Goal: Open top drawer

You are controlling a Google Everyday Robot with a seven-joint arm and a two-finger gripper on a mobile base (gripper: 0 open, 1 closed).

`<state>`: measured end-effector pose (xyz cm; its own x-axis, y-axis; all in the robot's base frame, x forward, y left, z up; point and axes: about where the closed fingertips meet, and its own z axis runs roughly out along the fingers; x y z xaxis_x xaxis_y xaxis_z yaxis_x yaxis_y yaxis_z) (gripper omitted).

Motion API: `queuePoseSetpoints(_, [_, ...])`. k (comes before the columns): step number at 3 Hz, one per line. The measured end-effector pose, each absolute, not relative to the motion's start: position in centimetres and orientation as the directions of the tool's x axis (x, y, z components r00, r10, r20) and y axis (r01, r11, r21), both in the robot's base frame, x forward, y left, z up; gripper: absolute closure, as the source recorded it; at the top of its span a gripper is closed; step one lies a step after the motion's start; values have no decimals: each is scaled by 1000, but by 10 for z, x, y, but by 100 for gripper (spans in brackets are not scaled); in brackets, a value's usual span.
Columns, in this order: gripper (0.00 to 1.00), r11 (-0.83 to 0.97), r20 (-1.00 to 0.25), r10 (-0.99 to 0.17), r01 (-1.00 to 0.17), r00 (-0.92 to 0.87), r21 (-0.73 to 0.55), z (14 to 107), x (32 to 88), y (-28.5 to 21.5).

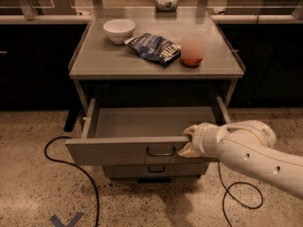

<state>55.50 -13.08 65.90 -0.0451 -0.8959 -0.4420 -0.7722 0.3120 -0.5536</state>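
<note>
The top drawer (118, 150) of the grey metal cabinet stands pulled far out, and its bare grey inside (151, 122) shows. Its small dark bail handle (161, 152) sits at the centre of the front. My gripper (188, 141) is at the drawer front's top edge, just right of the handle and against the front panel. The white arm (246, 150) reaches in from the right. A narrower drawer (156, 170) shows shut below the open one.
On the cabinet top (94, 63) stand a white bowl (119, 30), a blue chip bag (155, 48) and a pink cup (192, 51). A can (165, 3) lies behind. Black cables lie on the floor at left (90, 183) and right (241, 197). Dark counters flank the cabinet.
</note>
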Motion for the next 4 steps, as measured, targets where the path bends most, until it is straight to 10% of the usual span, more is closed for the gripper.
queuePoseSetpoints(4, [100,330,-432,-899,-749,-65,-574,665,545,-144])
